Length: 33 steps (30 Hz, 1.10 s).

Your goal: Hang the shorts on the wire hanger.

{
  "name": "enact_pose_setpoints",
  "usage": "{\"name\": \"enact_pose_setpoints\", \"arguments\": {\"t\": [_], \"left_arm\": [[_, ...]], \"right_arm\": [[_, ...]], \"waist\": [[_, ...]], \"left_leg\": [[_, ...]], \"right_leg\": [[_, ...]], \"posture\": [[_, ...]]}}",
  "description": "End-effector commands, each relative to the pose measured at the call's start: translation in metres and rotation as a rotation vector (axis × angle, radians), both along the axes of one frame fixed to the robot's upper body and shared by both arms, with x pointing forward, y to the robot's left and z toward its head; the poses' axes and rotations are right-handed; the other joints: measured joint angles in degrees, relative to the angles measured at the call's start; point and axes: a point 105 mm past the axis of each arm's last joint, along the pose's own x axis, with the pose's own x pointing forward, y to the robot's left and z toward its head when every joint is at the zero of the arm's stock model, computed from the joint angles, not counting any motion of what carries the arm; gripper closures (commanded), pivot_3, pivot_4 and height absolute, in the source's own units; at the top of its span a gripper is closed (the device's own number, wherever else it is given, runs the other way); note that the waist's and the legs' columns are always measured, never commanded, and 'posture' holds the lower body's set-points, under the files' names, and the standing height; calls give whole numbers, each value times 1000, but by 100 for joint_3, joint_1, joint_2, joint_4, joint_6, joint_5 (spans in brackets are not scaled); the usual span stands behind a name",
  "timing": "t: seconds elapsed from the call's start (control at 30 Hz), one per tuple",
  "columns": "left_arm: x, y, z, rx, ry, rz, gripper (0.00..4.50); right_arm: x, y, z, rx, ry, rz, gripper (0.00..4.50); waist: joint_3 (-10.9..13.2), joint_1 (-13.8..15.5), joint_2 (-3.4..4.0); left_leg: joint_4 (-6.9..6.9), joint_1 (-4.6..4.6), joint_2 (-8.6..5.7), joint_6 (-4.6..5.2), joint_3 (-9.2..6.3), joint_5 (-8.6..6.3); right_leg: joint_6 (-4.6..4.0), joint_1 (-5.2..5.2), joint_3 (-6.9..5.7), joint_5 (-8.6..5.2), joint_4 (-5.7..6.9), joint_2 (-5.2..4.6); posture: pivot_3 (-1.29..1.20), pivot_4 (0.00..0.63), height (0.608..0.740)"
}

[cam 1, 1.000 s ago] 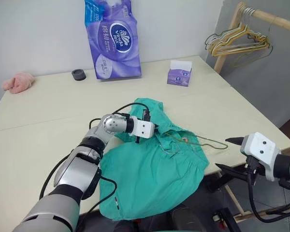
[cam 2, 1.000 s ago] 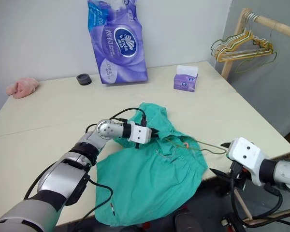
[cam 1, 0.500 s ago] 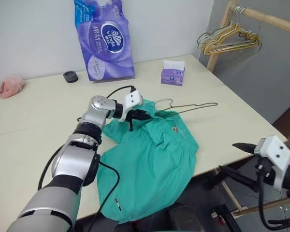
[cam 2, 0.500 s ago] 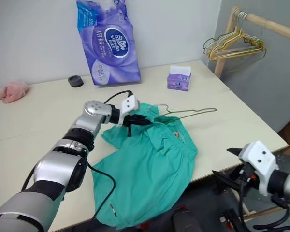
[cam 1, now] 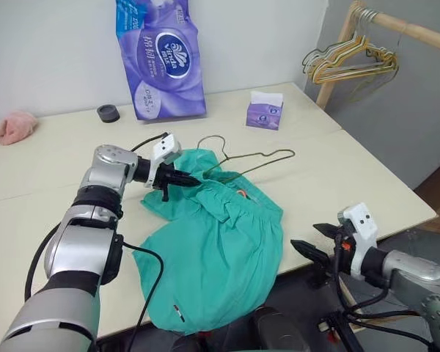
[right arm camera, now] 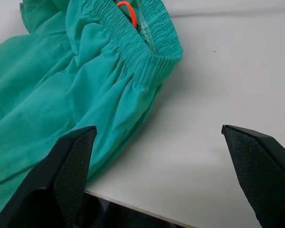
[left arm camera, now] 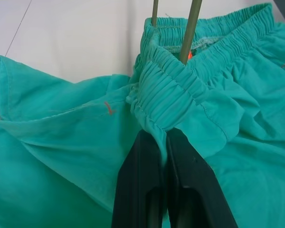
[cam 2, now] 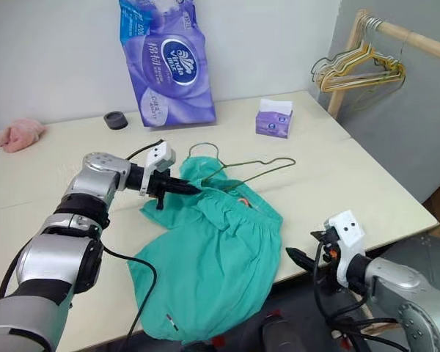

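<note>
Your left gripper [cam 1: 189, 178] is pinching the gathered waistband of the shorts [cam 1: 220, 257], its two black fingers [left arm camera: 154, 190] pressed tight together on a fold of the elastic. The shorts are lying spread on the table [cam 1: 51, 183], the waistband end bunched toward the middle of the tabletop and the legs trailing over the near edge. The hanger [cam 1: 253, 160] is lying flat on the table with one corner tucked into the waistband opening; its hook is curling just behind the cloth and its other end is reaching out bare toward the tissue box [cam 1: 265, 111]. In the left wrist view you are looking at two thin wire strands running into the waistband just past your fingertips. Your right gripper [cam 1: 317, 241] is hanging off the near right edge of the table with its jaws spread wide and gripping nothing, well apart from the hanger and a little way from the right end of the shorts' waistband. The tissue pack [cam 1: 160, 59] is standing against the far wall.
</note>
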Motion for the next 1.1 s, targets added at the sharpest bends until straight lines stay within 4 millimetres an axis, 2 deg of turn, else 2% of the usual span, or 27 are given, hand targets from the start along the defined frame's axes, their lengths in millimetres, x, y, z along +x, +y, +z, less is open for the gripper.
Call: {"name": "enact_pose_setpoints", "arguments": {"t": [0.03, 0.13, 0.27, 0.4, 0.5, 0.73, 0.87, 1.0, 1.1], "left_arm": [[-1, -1, 20, -51, -53, -8, 4476], [-2, -1, 21, -61, -51, 0, 4476], [-5, -2, 22, -63, -47, -2, 4476], [-8, -4, 22, -63, -35, -14, 4476], [-12, -5, 21, -62, -12, -35, 4500], [-17, -4, 30, -70, 36, -67, 4500], [-20, -5, 35, -63, 64, -97, 4500], [-35, 2, 24, 27, 94, -151, 4500], [-41, 8, 19, 78, 106, -177, 4500]], "right_arm": [[13, 14, 0, 55, -1, 13, 0], [24, 25, -4, 91, 19, 34, 0], [42, 28, -17, 66, 52, 20, 0], [50, 31, -16, 87, 72, 39, 0], [52, 31, -16, 72, 78, 52, 627], [58, 12, -14, -60, 8, 27, 3042], [62, -21, 8, -159, -86, -45, 4466], [58, -50, 28, -225, -139, -97, 4466], [55, -60, 40, -240, -168, -114, 4466]], "waist": [[0, 29, 1], [2, 75, 2], [2, 147, 3], [2, 193, 3], [2, 220, 3], [1, 234, 5], [2, 252, 8], [1, 241, 10], [1, 235, 11]], "left_leg": [[3, -13, 0, 0, 0, 0], [4, -18, 1, 0, -1, 0], [3, -19, 0, 0, -2, 0], [5, -19, -1, 0, -2, 1], [4, -19, 0, 0, -5, 1], [5, -20, -3, 0, -2, 1], [5, -21, -2, 0, -3, 1], [5, -23, -3, 0, 0, 1], [2, -20, 5, 1, 0, 0]], "right_leg": [[-3, -13, 0, 3, 2, 0], [-6, -19, -1, 5, 2, 0], [-6, -20, -4, 5, 2, 0], [-9, -20, -4, 7, 4, -1], [-9, -21, -6, 7, 4, 0], [-9, -21, -5, 7, 3, 0], [-9, -21, -7, 7, 5, 1], [-9, -21, -3, 7, -1, 1], [-10, -21, 0, 6, 0, 1]], "posture": [[-224, 88, 740], [-220, 87, 740], [-211, 86, 740], [-208, 85, 740], [-209, 85, 740], [-218, 84, 740], [-227, 80, 740], [-238, 78, 740], [-241, 77, 740]]}}
